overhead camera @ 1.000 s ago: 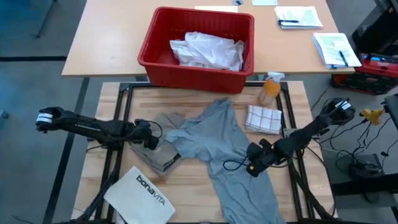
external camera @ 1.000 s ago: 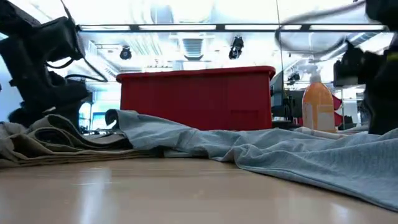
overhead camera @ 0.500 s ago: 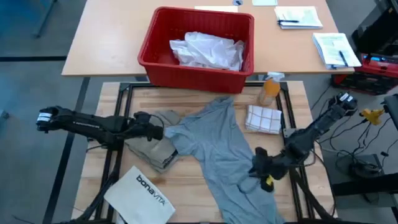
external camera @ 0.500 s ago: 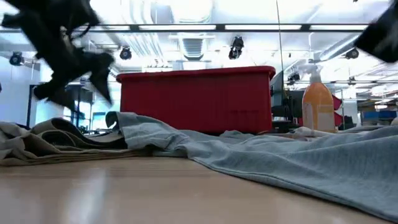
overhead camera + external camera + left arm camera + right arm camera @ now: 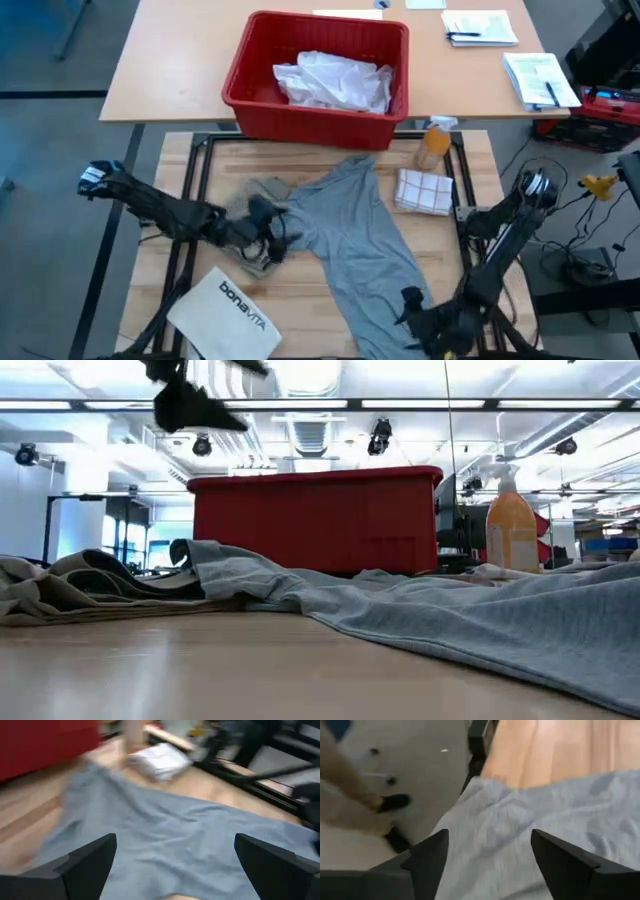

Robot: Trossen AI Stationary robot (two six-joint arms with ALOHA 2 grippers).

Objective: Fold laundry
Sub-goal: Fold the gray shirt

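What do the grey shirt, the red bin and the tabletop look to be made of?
The grey shirt looks like soft, matte knit cloth: it drapes in loose folds and creases. The red bin seems to be rigid moulded plastic, with smooth walls and a slight sheen. The tabletop looks like light wood with visible plank lines, possibly sealed.

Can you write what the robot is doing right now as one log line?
left hand: open, over grey T-shirt edge | right hand: open, over T-shirt's near end | khaki piece: bunched beside it

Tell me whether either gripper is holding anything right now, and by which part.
Nothing is held. Both the left gripper and the right gripper have open jaws above the soft grey T-shirt.
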